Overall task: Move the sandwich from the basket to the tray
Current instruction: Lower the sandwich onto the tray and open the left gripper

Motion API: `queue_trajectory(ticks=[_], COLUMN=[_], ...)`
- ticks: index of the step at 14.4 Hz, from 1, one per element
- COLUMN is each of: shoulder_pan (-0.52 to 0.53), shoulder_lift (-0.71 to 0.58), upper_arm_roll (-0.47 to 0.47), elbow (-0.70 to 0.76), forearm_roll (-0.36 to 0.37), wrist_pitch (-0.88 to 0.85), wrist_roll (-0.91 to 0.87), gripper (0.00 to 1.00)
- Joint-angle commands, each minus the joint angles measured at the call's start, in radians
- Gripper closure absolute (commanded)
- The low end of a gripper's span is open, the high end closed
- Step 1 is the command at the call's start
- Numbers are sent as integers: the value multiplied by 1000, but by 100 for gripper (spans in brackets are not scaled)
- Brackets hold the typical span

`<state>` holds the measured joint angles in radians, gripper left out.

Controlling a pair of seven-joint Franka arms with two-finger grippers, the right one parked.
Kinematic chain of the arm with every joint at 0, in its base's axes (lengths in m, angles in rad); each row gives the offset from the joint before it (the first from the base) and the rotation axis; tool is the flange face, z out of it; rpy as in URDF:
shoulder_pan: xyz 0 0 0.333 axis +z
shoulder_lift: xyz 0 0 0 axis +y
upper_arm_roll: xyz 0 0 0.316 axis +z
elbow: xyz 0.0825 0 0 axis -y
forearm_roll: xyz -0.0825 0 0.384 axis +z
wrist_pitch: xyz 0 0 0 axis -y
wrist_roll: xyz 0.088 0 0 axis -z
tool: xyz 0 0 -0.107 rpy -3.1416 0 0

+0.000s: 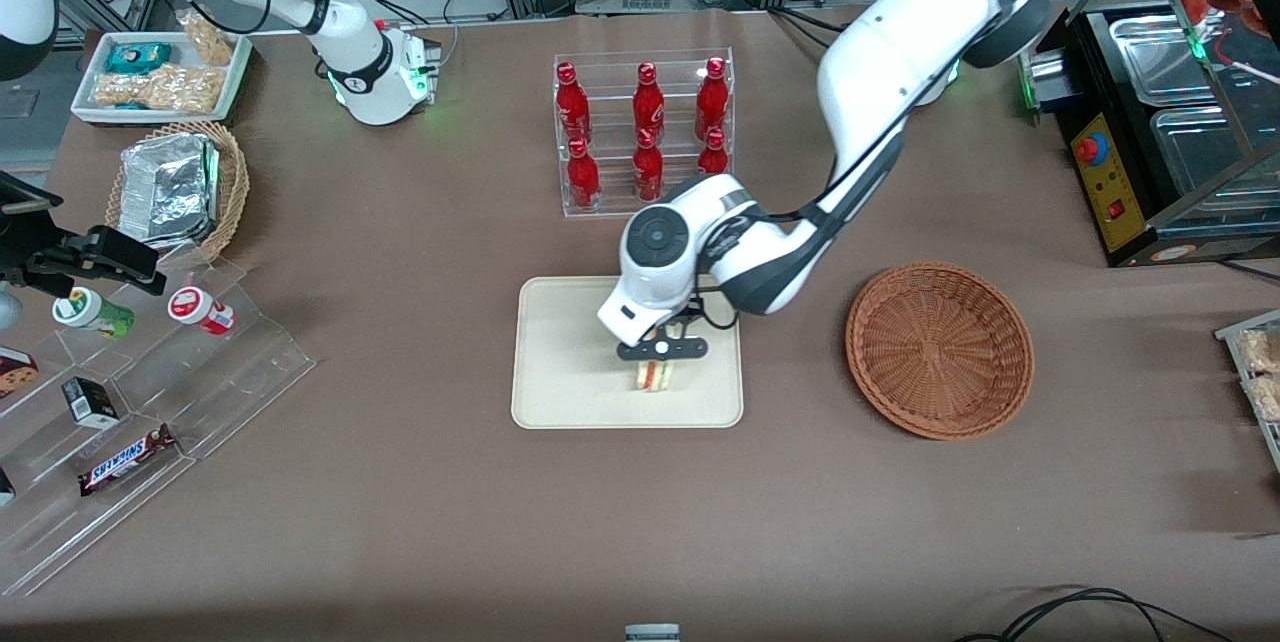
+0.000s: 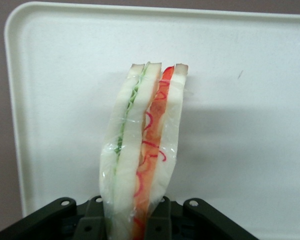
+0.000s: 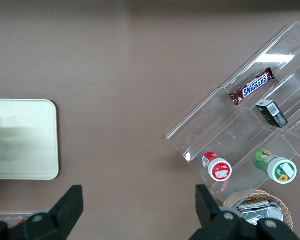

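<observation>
The sandwich, a wrapped wedge of white bread with green and red-orange layers, stands on edge over the cream tray. My left gripper is shut on it from above. In the left wrist view the black fingers press both bread faces of the sandwich, and the tray fills the background. I cannot tell whether the sandwich touches the tray floor. The reddish-brown basket lies beside the tray, toward the working arm's end, with nothing in it.
A clear rack of red bottles stands just farther from the front camera than the tray. Toward the parked arm's end are a stepped acrylic shelf with snacks, a tan basket with foil packets and a white snack tray.
</observation>
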<state>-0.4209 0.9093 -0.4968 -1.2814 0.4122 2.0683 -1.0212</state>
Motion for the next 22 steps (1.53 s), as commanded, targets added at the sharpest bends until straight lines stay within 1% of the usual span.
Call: queue_trajectory(ticks=[1, 3, 4, 5, 6, 7, 8, 9, 12, 13, 15, 16, 17, 18, 20, 22], shoulder_pan=[-103, -140, -145, -145, -145, -145, -145, -145, -144, -141, -133, -106, -61, -35, 13, 74], shoulder_lift=[91, 94, 95, 97, 99, 99, 99, 95, 77, 57, -30, -68, -114, -154, -228, -314], upper_arm_roll=[91, 130, 136, 136, 136, 136, 138, 139, 139, 141, 144, 141, 126, 115, 116, 116], elbow=[152, 157, 158, 159, 159, 159, 159, 159, 159, 159, 157, 154, 152, 151, 151, 146], forearm_roll=[22, 22, 23, 23, 23, 22, 23, 23, 23, 23, 17, 7, -13, -51, -149, -225], wrist_pitch=[-5, 35, 62, 85, 93, 93, 93, 92, 67, 18, -135, -172, -201, -232, -322, -434], wrist_roll=[-86, -121, -153, -175, -183, -192, -229, -256, -264, -264, -252, -246, -235, -206, -117, -24], gripper=[80, 78, 74, 66, 53, 31, 11, 0, 0, 0, 0, 0, 0, 0, 0, 0])
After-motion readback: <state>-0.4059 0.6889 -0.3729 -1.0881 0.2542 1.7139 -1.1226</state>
